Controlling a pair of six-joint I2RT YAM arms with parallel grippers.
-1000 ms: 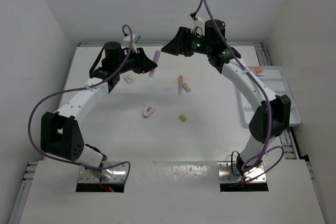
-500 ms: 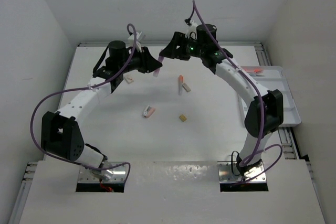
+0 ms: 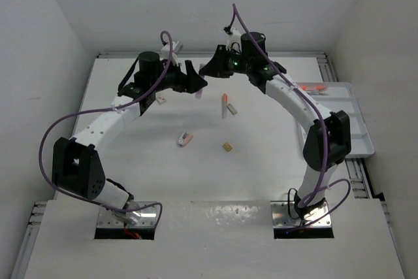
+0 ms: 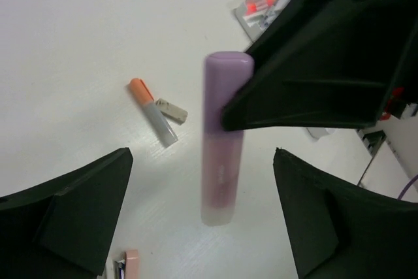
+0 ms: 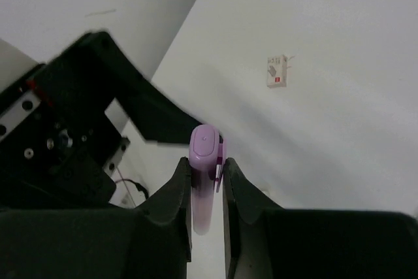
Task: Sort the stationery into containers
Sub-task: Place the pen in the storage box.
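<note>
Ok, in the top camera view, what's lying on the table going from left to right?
Small pale eraser → pink and white eraser → orange-capped pen → white tray.

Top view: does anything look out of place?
Nothing damaged or spilled. The purple pen hangs above the table, clamped in the right gripper; an orange-capped pen and small blocks lie outside the tray.

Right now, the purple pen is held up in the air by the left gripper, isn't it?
No: the right gripper holds the purple pen up in the air, as the right wrist view shows; the left gripper stands open.
</note>
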